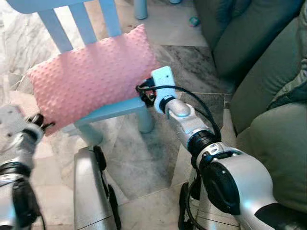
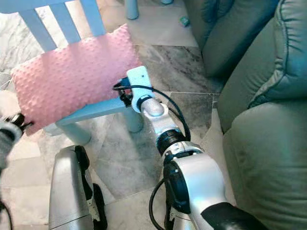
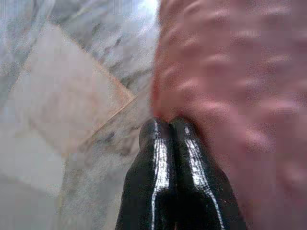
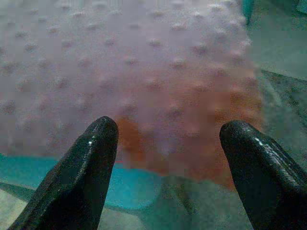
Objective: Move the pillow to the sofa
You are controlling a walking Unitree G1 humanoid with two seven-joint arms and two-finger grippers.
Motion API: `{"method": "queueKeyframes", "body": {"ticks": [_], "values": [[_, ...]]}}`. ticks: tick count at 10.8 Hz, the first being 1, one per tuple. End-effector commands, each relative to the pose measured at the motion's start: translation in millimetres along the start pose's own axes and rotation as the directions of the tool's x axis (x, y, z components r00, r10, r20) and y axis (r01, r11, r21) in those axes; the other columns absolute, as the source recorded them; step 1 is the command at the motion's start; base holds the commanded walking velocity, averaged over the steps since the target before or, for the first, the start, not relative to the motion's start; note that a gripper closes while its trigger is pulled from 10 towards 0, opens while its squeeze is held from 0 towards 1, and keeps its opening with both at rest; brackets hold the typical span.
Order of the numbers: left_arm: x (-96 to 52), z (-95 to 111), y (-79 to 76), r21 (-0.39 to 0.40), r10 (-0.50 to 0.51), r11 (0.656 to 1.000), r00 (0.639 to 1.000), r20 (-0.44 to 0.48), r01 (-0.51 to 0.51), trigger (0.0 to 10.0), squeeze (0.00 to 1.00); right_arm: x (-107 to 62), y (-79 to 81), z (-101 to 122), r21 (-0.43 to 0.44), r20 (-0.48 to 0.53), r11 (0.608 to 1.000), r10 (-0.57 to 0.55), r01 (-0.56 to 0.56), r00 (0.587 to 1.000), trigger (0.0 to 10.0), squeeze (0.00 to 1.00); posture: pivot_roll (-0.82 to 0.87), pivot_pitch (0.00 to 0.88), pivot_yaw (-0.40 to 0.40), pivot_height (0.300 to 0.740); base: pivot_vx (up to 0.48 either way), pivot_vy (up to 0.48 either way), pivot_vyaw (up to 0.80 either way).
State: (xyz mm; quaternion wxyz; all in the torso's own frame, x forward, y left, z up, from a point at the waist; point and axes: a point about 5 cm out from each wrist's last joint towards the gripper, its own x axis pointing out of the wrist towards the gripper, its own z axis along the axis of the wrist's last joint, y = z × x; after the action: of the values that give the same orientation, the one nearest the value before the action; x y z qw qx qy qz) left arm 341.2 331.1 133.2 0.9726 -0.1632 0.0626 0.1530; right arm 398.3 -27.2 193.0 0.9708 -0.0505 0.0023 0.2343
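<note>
A pink dotted pillow (image 1: 91, 72) lies on the seat of a small light blue chair (image 1: 117, 109). My left gripper (image 1: 45, 125) is at the pillow's near left corner; in the left wrist view its fingers (image 3: 163, 158) are pressed together with the pillow's (image 3: 230, 96) corner at their tips. At the pillow's near right edge is my right gripper (image 1: 143, 91), level with the seat. It stands open, and the pillow (image 4: 144, 72) lies just ahead between its fingertips (image 4: 170, 129). The green sofa (image 1: 268, 72) stands to the right.
The chair's slatted back (image 1: 81, 21) rises behind the pillow. The floor (image 1: 139, 158) is marble tile. A light blue leg (image 1: 140, 8) and a small teal object (image 1: 194, 20) are on the floor at the back. My own legs (image 1: 91, 191) show below.
</note>
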Motion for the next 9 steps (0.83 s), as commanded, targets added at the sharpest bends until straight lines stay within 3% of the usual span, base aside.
{"method": "queueKeyframes", "body": {"ticks": [1,4,5,6,8,9], "values": [[-1.9,-0.5,2.0,0.068,0.0,0.998,1.0,0.019,-0.002,10.0,0.0,-3.4,-1.1,-9.4,0.031,-0.005,0.999,0.011,-0.011,1.0,10.0,0.0,0.05,0.342,0.004,0.44,0.0,0.0,0.0],[-21.3,-28.1,-7.2,0.152,-0.112,0.984,0.99,0.087,0.097,10.0,0.0,-17.6,-27.9,-20.5,0.085,0.074,0.996,-0.001,-0.005,0.997,10.0,0.0,-0.03,0.206,0.034,0.44,0.0,0.0,0.0],[-36.0,-41.8,-10.9,0.191,-0.145,0.973,0.986,0.088,0.126,10.0,0.0,-23.5,-34.8,-24.2,0.067,0.103,0.998,0.0,-0.007,0.995,10.0,0.0,-0.04,0.172,0.039,0.44,0.0,0.0,0.0],[-46.9,-54.3,-13.4,0.176,-0.145,0.976,0.986,0.08,0.129,10.0,0.0,-28.6,-38.4,-31.1,0.047,0.103,0.999,-0.002,-0.003,0.995,10.0,0.0,-0.06,0.15,0.045,0.44,0.0,0.0,0.0],[-86.8,-91.1,-22.3,0.141,-0.134,0.982,0.99,0.046,0.127,10.0,0.0,-52.1,-37.8,-66.4,0.144,0.081,0.989,-0.032,0.02,0.996,10.0,0.0,-0.1,0.078,0.046,0.44,0.0,0.0,0.0],[-100.6,-102.6,-26.7,0.16,-0.141,0.978,0.989,0.046,0.133,10.0,0.0,-63.1,-33.7,-76.1,0.132,0.082,0.99,-0.053,0.042,0.995,10.0,0.0,-0.11,0.054,0.047,0.44,0.0,0.0,0.0]]}}
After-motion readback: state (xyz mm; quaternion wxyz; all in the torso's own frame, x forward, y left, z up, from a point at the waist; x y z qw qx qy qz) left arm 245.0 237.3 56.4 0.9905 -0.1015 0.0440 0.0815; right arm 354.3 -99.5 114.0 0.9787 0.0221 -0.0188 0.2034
